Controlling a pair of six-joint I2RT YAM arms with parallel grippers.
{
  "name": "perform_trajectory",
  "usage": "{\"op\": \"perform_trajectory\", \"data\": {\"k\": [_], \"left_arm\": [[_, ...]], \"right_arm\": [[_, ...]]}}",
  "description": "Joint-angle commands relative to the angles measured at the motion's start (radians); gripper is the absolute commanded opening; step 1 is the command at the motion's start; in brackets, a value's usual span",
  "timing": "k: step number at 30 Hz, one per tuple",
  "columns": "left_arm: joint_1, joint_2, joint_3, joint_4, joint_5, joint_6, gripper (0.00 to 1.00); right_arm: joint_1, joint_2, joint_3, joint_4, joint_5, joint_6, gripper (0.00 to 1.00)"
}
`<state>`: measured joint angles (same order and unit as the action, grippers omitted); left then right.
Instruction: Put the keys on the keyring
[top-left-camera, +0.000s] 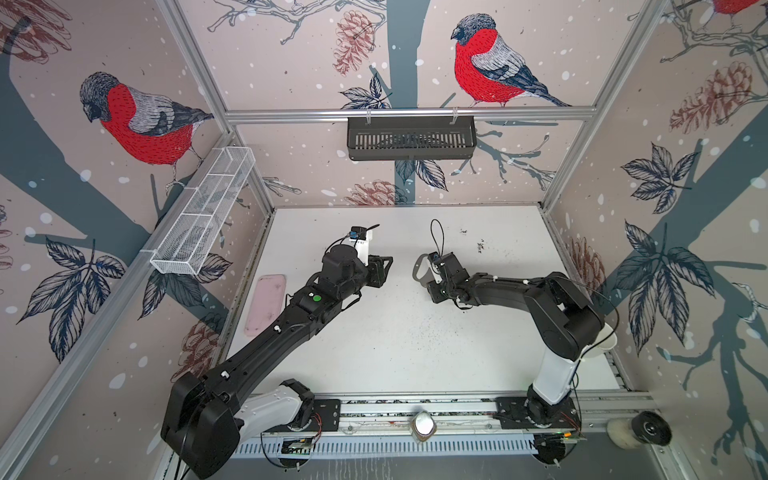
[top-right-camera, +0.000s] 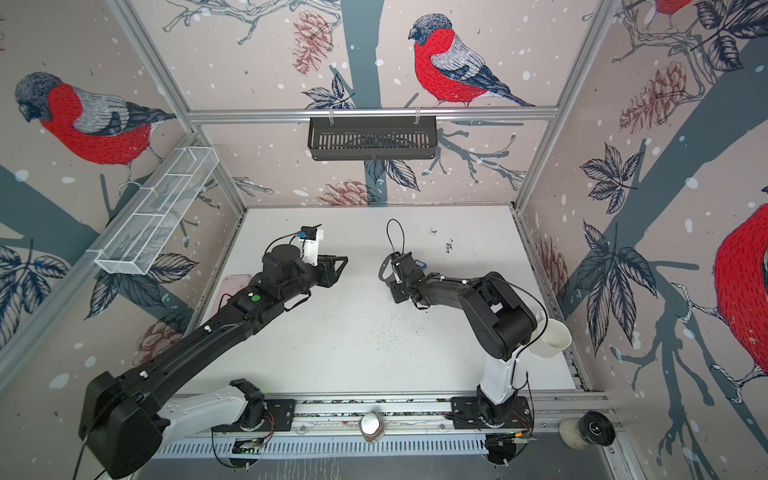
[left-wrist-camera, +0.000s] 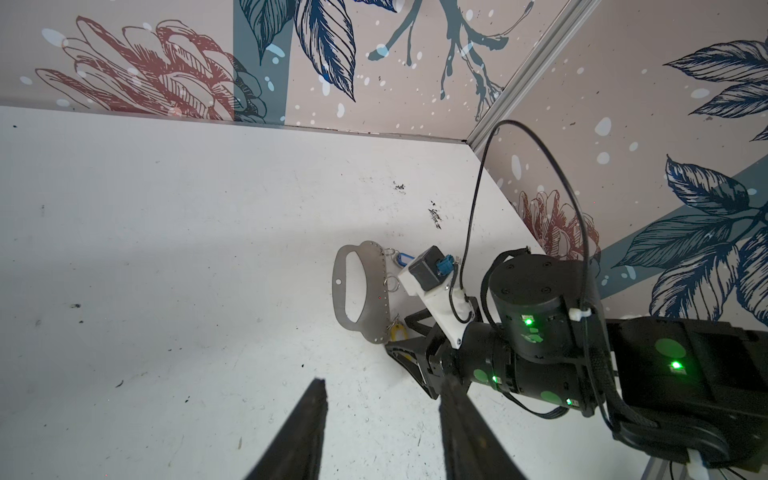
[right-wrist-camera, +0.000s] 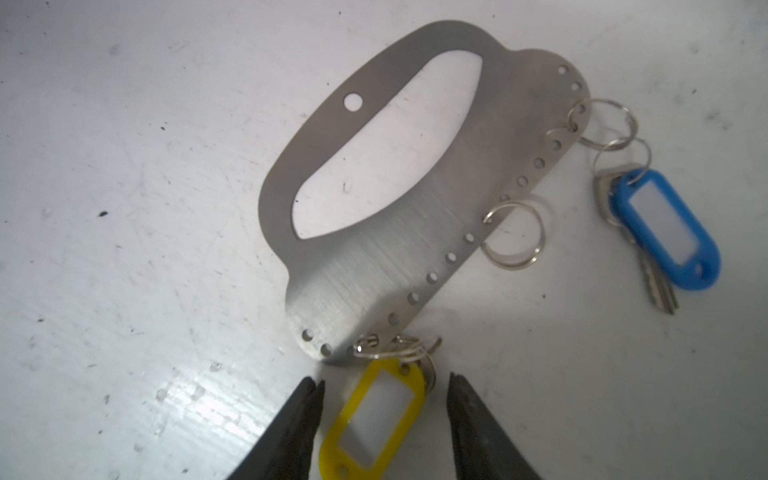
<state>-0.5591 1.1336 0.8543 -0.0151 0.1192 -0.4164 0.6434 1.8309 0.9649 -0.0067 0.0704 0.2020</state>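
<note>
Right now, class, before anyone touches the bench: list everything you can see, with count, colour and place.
keyring: 1, grey, table middle
blue-tagged key: 1, silver, beside keyring's holed edge
yellow-tagged key: 1, mostly hidden, at keyring's end
tray: 1, pink, table's left edge
wire basket: 1, white, hung left
slotted basket: 1, black, hung at back
cup: 1, white, right edge
left claw: 1, black, open, empty
right claw: 1, black, open astride yellow-tagged key

left arm (top-left-camera: 266, 345) and right arm (top-left-camera: 498, 286) are black with a white base link (top-left-camera: 555, 378) each; a thin black cable (left-wrist-camera: 478, 199) loops to a white camera mount (left-wrist-camera: 432, 299) with a blue plug (left-wrist-camera: 444, 265); green stickers (top-left-camera: 316, 297), green leds (left-wrist-camera: 676, 365); left gripper (left-wrist-camera: 382, 382) and right gripper (right-wrist-camera: 385, 379) have tapered black fingers (right-wrist-camera: 291, 432)
</note>
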Motion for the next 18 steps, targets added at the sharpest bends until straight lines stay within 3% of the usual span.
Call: {"op": "perform_trajectory", "data": {"k": [1, 12, 18], "left_arm": [[-0.001, -0.011, -0.003, -0.014, -0.023, 0.017, 0.46], [0.0, -0.028, -0.023, -0.013, -0.029, 0.019, 0.46], [-0.001, -0.031, -0.017, -0.02, -0.025, 0.022, 0.46]], "right_arm": [[0.021, 0.018, 0.021, -0.06, 0.1, -0.008, 0.51], [-0.023, -0.058, -0.024, -0.174, 0.357, 0.03, 0.48], [-0.129, -0.2, -0.096, -0.12, 0.202, 0.041, 0.47]]}}
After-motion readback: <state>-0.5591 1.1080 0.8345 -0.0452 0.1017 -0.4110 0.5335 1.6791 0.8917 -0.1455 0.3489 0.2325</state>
